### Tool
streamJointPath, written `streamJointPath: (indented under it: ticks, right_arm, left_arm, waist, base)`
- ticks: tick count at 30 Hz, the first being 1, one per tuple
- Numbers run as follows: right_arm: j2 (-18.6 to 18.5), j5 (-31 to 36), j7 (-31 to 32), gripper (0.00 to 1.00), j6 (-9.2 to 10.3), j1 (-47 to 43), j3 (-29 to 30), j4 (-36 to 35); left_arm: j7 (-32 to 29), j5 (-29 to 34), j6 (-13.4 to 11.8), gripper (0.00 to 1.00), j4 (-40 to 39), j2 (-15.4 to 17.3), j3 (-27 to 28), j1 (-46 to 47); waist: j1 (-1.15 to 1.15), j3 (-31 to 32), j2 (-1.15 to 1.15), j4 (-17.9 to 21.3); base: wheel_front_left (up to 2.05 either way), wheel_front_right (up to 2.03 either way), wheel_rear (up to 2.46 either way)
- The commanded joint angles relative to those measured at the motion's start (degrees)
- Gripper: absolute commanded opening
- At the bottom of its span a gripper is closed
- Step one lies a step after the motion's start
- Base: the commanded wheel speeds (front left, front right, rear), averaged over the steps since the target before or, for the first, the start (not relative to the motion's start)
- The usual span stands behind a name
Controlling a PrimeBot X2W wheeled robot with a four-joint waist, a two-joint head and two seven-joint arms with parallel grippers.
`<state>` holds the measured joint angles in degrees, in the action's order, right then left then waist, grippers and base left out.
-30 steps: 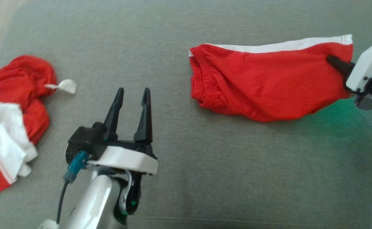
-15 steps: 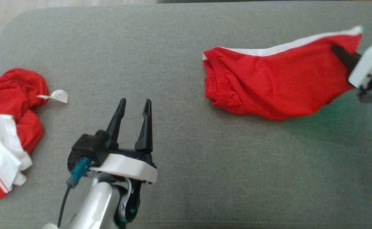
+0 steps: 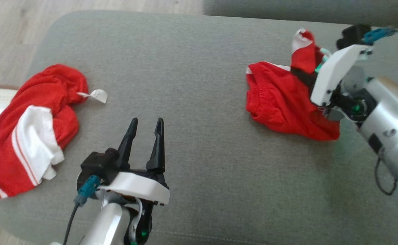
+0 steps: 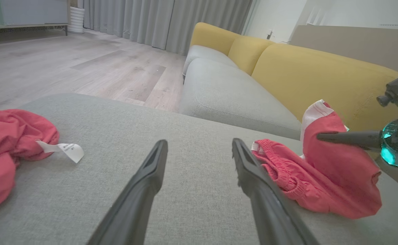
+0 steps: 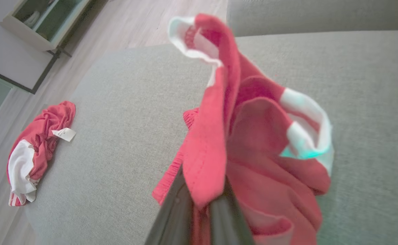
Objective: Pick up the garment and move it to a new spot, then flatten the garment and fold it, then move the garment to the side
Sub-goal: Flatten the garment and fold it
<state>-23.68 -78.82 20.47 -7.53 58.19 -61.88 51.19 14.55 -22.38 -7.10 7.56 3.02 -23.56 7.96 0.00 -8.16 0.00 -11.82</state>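
The right jaws are clenched on a thin fold of the red shorts point(image 3: 280, 105). The cloth is pinched between them near the leg end, and the white trim point(image 5: 304, 136) flops loose above and beyond their tips. The rest of the shorts hangs down from the jaws to the grey cushion point(image 3: 199, 68), where the elastic waistband point(image 3: 253, 92) lies ahead of and below them. This looks like the lift that starts a carry or a fold. The grip holds only a thin pinch of cloth, so the arm should rise slowly and let the hanging cloth drape straight before it travels. If the waistband drags along the cushion, the shorts will probably twist. When setting down, lower until the cloth under the jaws goes slack, and release only then. The left jaws stand released, spread wide with nothing between them, hovering over bare cushion. The shorts are well off to their right, and a second crumpled red-and-white garment point(image 3: 32, 136) lies to their left. They could pin the waistband during the flattening, but should stay clear of that other garment.
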Motion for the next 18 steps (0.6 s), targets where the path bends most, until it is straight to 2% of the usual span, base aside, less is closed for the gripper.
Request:
streamJointPath:
  ticks: [1, 8, 16, 17, 18]
  right_arm:
    - [1.04, 0.34, -0.09, 0.0, 0.04, 1.86, 0.12, 0.78]
    - [6.0, 0.18, -1.15, 0.0, 0.04, 3.38, 0.4, 8.06]
    - [8.93, -0.37, -2.61, 0.0, 0.04, 5.19, 1.15, 12.89]
    - [9.26, -0.55, -2.38, 0.38, 0.04, 5.19, 1.21, 13.33]
    - [9.26, -0.55, -2.38, 0.38, 0.04, 5.19, 1.21, 13.33]
  left_arm:
    - [0.45, -0.54, -0.28, 1.0, -1.74, -0.13, 1.21, 1.57]
    - [0.45, -1.31, -0.9, 1.0, -1.79, -0.13, -0.25, 2.39]
    - [0.45, -1.58, -1.53, 1.0, -1.65, -0.13, -1.23, 3.14]
    - [0.45, -1.57, -1.57, 1.0, -1.55, -0.13, -1.22, 3.22]
    - [0.45, -1.57, -1.57, 1.0, -1.55, -0.13, -1.22, 3.22]
  waist:
    - [0.0, -0.13, 0.0, -1.07]
    - [0.0, -1.14, 0.0, -2.75]
    - [0.0, -2.26, 0.0, -3.52]
    - [0.0, -2.31, 0.0, -3.53]
    - [0.0, -2.31, 0.0, -3.53]
  base:
    - [0.0, 0.0, 0.0]
    - [0.0, 0.0, 0.0]
    - [0.0, 0.0, 0.0]
    - [0.0, 0.0, 0.0]
    - [0.0, 0.0, 0.0]
